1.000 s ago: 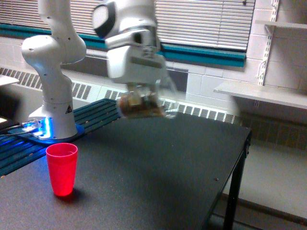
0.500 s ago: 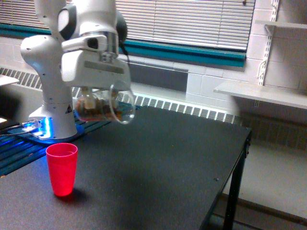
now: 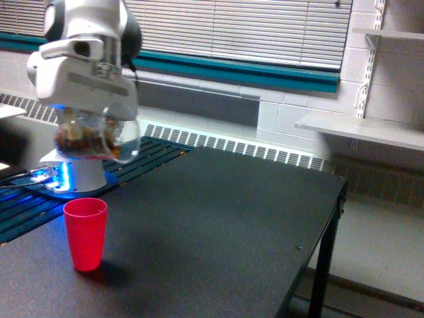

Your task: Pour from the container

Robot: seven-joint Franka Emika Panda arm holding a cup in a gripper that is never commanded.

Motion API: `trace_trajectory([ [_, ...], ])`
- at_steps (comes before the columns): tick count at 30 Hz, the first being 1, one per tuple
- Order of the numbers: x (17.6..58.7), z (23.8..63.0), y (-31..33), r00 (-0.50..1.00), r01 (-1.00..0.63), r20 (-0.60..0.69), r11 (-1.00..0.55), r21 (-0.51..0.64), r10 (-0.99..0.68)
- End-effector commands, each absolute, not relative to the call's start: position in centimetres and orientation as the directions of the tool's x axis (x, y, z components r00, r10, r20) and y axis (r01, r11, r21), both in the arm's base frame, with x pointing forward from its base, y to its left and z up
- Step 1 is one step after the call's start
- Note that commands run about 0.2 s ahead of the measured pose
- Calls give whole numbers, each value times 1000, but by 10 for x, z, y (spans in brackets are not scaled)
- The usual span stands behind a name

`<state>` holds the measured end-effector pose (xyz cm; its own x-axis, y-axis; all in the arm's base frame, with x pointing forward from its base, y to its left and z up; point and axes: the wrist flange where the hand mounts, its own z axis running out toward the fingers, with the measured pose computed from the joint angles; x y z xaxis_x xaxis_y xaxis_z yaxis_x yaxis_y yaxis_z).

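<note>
One black table [image 3: 218, 225] fills the lower frame. At upper left the white arm's gripper [image 3: 89, 122] is clamped on the clear jar [image 3: 99, 139], tilted with brown bits inside, held in the air above the red cup [image 3: 85, 233] at lower left. No writing is legible.

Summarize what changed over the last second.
The gripper carried the jar toward the exterior view's left, from mid-table to above the red cup. It held the jar throughout, brown bits inside. The cup and table stayed put; nothing poured.
</note>
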<state>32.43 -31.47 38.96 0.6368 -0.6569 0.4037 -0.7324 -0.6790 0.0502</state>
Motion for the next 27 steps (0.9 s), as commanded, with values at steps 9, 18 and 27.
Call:
trace_trajectory([
  [9,265,359,-317,692,-701,359,-703,123,-627],
  [18,254,353,-312,707,-688,349,-713,136,-615],
  [27,237,342,-308,720,-680,328,-716,159,-612],
])
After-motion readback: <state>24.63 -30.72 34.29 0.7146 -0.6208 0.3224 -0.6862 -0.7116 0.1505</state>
